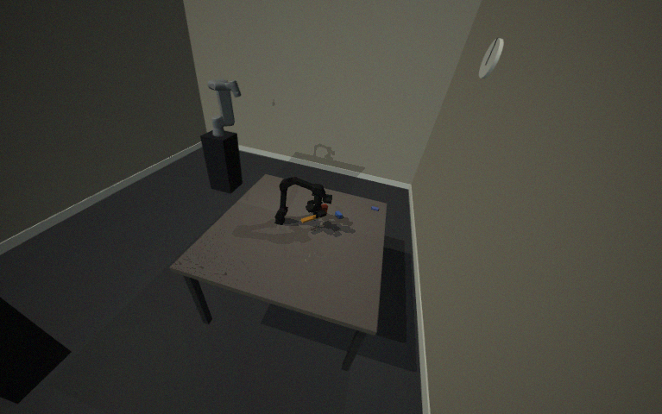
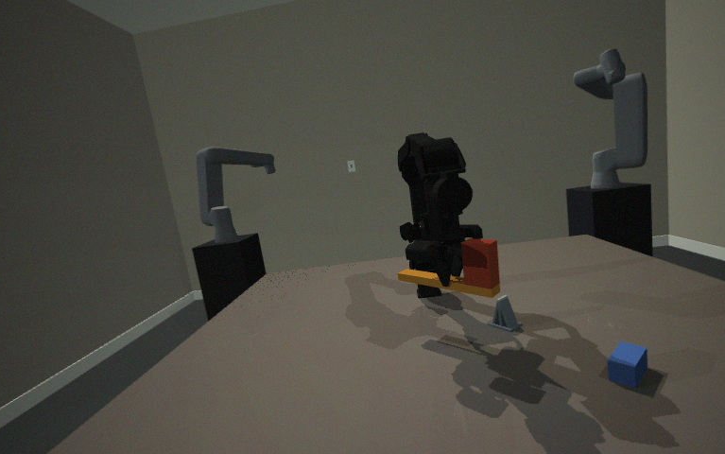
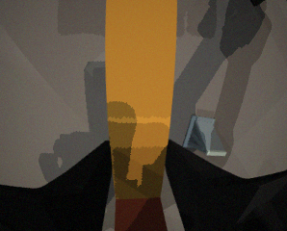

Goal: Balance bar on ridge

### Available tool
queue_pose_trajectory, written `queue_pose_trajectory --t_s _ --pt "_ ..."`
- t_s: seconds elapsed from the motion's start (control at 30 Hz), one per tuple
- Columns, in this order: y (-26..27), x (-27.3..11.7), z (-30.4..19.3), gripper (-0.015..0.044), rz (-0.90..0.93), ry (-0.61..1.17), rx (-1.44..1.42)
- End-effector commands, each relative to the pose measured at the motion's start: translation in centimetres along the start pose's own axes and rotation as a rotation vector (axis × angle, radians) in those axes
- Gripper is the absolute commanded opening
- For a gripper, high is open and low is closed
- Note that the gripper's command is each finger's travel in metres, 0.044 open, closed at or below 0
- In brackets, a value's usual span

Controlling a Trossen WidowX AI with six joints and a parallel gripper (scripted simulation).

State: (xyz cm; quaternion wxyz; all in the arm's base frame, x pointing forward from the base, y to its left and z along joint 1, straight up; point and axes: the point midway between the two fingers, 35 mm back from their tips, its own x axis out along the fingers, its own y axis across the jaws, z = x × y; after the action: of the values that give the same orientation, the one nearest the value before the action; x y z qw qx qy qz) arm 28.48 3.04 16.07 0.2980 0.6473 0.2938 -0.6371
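Note:
The orange bar is in the air above the table, with a red block standing on one end. My gripper is shut on the bar, near the red block. The small grey ridge stands on the table, lower than the bar and apart from it. In the wrist view it lies to the right of the bar, beside the right finger. The bar looks close to level; its exact tilt is hard to tell.
A blue cube sits on the table, beyond the ridge from my gripper. A small blue object lies near the table's edge. Grey arms on black pedestals stand away from the table.

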Motion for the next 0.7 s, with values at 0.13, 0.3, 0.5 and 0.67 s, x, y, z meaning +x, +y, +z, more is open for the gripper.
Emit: queue_pose_trajectory --t_s 0.13,0.3,0.5,0.67 --pt "-3.0 -0.1 -1.2 0.0 0.001 0.007 0.045" --pt "-4.8 -0.1 -1.7 0.0 0.0 0.007 0.071" --pt "-7.1 -0.1 -2.1 0.0 -0.002 0.007 0.102" --pt "-9.0 0.0 -2.3 0.0 -0.003 0.007 0.128"
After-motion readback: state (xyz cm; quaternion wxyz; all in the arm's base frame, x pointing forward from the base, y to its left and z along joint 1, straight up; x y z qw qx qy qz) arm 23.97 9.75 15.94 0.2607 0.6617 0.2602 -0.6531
